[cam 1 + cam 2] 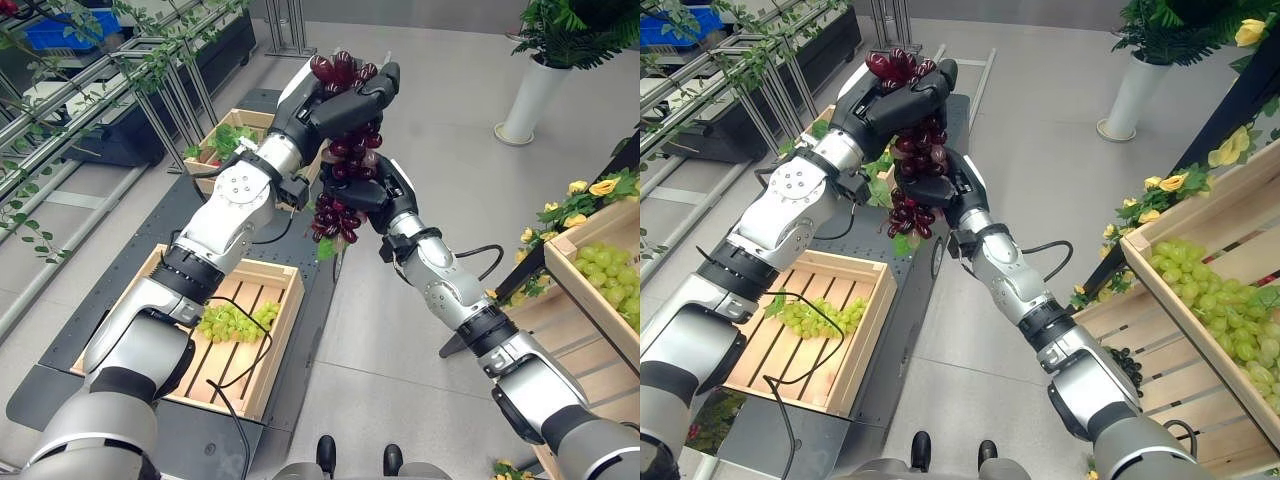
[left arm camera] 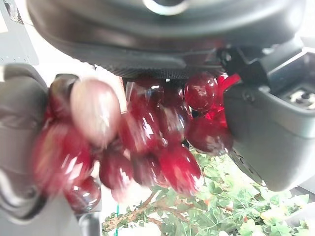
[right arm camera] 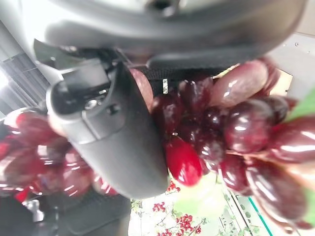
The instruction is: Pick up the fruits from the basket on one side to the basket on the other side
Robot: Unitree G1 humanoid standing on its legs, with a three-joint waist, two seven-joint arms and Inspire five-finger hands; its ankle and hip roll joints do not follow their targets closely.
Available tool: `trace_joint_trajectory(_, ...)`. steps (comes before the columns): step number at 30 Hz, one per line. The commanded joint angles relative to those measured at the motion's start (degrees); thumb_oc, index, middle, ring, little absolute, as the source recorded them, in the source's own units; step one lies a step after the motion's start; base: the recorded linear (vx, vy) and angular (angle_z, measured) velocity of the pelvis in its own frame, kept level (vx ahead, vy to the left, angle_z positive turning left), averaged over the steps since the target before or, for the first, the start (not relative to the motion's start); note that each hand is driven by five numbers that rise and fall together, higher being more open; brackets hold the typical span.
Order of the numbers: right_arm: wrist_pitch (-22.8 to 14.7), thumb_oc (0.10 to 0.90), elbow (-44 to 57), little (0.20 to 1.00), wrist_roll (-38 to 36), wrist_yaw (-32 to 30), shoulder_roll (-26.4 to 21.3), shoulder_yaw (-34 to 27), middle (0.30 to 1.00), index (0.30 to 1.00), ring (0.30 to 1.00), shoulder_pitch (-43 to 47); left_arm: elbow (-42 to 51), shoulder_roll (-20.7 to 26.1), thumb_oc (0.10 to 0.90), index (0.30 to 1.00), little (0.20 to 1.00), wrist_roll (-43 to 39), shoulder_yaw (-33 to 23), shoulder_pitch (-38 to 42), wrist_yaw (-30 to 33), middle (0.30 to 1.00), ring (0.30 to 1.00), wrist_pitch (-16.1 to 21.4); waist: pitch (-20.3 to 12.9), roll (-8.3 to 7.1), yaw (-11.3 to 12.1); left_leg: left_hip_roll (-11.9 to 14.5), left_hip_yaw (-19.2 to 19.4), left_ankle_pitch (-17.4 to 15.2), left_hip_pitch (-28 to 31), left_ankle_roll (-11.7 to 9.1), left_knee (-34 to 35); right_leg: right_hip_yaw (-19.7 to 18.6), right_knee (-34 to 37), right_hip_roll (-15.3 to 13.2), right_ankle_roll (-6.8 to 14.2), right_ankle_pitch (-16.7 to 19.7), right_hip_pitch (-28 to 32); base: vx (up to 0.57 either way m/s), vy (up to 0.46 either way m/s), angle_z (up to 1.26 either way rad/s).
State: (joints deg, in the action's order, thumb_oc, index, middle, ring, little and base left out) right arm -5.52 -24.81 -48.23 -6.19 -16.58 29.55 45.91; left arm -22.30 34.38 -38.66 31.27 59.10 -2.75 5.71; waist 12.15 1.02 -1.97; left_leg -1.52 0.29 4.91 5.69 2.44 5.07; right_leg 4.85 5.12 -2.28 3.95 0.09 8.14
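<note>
Red grape bunch hangs mid-air above the floor, between the crates; your left hand clasps its top, your right hand its middle. Soft, loose berries likely bruise; grip near the stem.

A bunch of dark red grapes hangs upright in the air between my two hands. My left hand curls round its top, with a few glossy berries poking out above my fingers. My right hand grips the bunch just below, at its middle, and the lower berries and a green leaf dangle beneath it. Close up, the grapes are oval, shiny and deep wine red.
</note>
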Motion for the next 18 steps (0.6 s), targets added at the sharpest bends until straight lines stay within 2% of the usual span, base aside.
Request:
trace_joint_trajectory(1, -9.80, 0.400, -0.35, 0.300, -1.68, -0.37, 2.50, -3.66, 0.300, 0.300, 0.300, 6.45, -4.88, -1.08, 0.400, 0.300, 0.300, -1.22, 0.47, 10.37, 1.48, 0.300, 0.300, 6.54, -11.31, 0.96, 1.63, -0.81, -0.71, -9.05, 1.34, -2.44, -0.07, 1.62, -0.12, 0.64, -1.01, -2.12, -0.21, 0.00, 0.000, 0.00)
trace_joint_trajectory(5, -10.25, 0.400, 0.11, 0.300, -0.05, -1.51, 1.73, -4.36, 0.300, 0.300, 0.300, 5.84, -5.17, -0.32, 0.400, 0.300, 0.300, 0.39, 0.69, 9.39, 0.14, 0.300, 0.300, 5.92, -11.33, 0.81, 1.53, -0.71, -0.51, -9.08, 1.36, -2.40, -0.07, 1.32, -0.12, 0.74, -0.99, -2.11, -0.28, 0.00, 0.000, 0.00)
trace_joint_trajectory(6, -10.59, 0.400, 0.50, 0.300, 1.06, -1.88, 1.31, -4.58, 0.300, 0.300, 0.300, 5.38, -4.99, 0.21, 0.554, 0.531, 0.531, 0.03, 0.40, 8.61, -0.20, 0.531, 0.531, 5.38, -11.36, 0.77, 1.50, -0.68, -0.42, -9.06, 1.36, -2.42, -0.07, 1.14, -0.12, 0.79, -1.00, -2.11, -0.30, 0.00, 0.000, 0.00)
trace_joint_trajectory(7, -10.70, 0.400, 0.68, 0.300, 1.30, -1.93, 1.20, -4.66, 0.300, 0.300, 0.300, 5.20, -4.95, 0.40, 0.598, 0.596, 0.596, -0.09, 0.23, 8.32, -0.39, 0.596, 0.596, 5.16, -11.35, 0.78, 1.49, -0.68, -0.40, -9.05, 1.36, -2.41, -0.07, 1.08, -0.12, 0.81, -1.01, -2.11, -0.33, 0.00, 0.000, 0.00)
trace_joint_trajectory(8, -10.79, 0.400, 1.15, 0.300, 1.59, -1.99, 0.92, -4.90, 0.300, 0.300, 0.300, 4.79, -4.96, 0.79, 0.726, 0.789, 0.789, -0.26, -0.23, 7.57, -0.48, 0.789, 0.789, 4.85, -11.30, 0.80, 1.44, -0.66, -0.34, -9.02, 1.34, -2.39, -0.07, 0.94, -0.12, 0.88, -1.04, -2.08, -0.38, 0.00, 0.000, 0.00)
trace_joint_trajectory(9, -10.79, 0.400, 1.36, 0.300, 1.68, -2.03, 0.81, -5.00, 0.300, 0.300, 0.300, 4.63, -4.93, 0.91, 0.800, 0.900, 0.900, -0.31, -0.41, 7.26, -0.41, 0.900, 0.900, 4.79, -11.28, 0.83, 1.43, -0.64, -0.29, -9.02, 1.36, -2.40, -0.07, 0.89, -0.12, 0.90, -1.05, -2.07, -0.37, 0.00, 0.000, 0.00)
trace_joint_trajectory(18, -11.13, 0.400, 6.33, 0.300, 5.16, -1.09, -1.33, -9.26, 0.300, 0.300, 0.300, -2.77, -6.41, 2.42, 0.800, 0.900, 0.900, 3.19, -8.10, -5.22, -2.96, 0.900, 0.900, 6.96, -10.61, 0.39, 1.08, -0.45, 0.31, -9.04, 1.50, -2.38, -0.07, 0.25, -0.12, 1.19, -1.07, -1.78, -0.63, 0.01, -0.003, -0.05)
